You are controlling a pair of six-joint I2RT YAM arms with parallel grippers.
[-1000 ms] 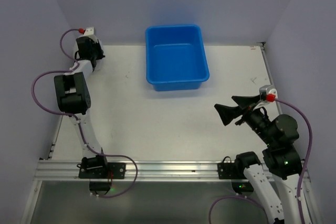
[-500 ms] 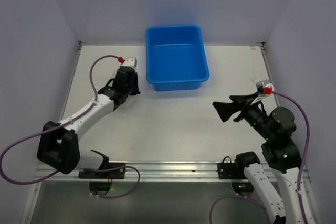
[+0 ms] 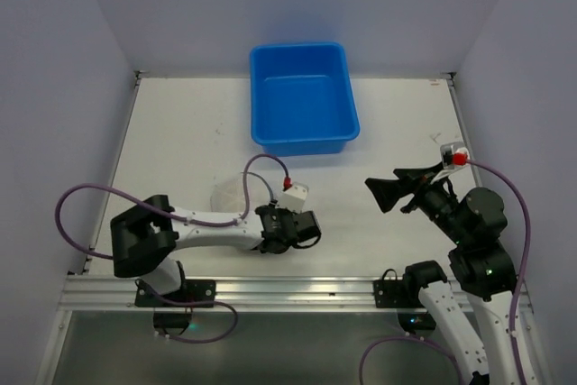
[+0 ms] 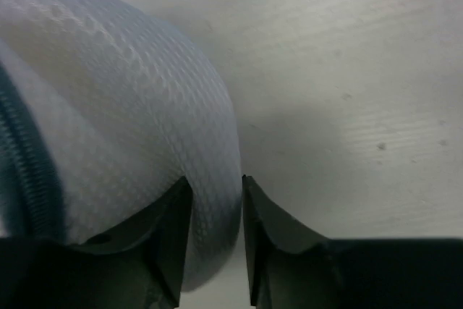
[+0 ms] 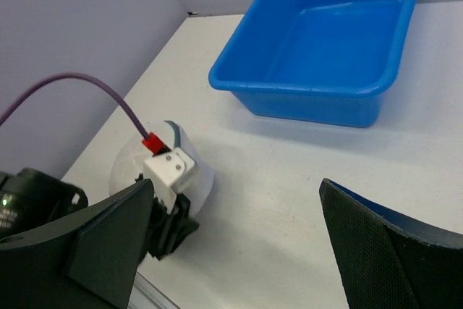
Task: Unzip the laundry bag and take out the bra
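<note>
The small white mesh laundry bag (image 4: 123, 92) lies on the near left part of the pale, faintly scuffed table top (image 3: 180, 132). It is well apart from the rectangular blue plastic tub (image 3: 305, 143) at the far middle. From above the bag is a faint round pale patch. Up close its wall is a soft, rounded drum side of fine diamond-pattern netting, semi-transparent and slightly glossy. A dark ribbed zip band (image 4: 29, 164) runs along its edge at the left of the wrist view. Whether that zip is closed cannot be told.

The left gripper (image 4: 215, 182) is down at the bag, its arm folded low along the near edge of the table. Its two dark, smooth fingers stand only a narrow gap apart, and the bag's curved mesh wall fills that gap and bulges over the left finger. Whether they are pinching the netting or only resting against it cannot be told. A white camera block with a red plug (image 3: 293, 194) and a looping purple cable (image 3: 90, 191) sits on that wrist, just beside the bag.

The right gripper (image 3: 389, 188) hangs over the right side of the table. Its black, finely textured fingers are spread wide with nothing between them, well apart from the bag and the tub.
</note>
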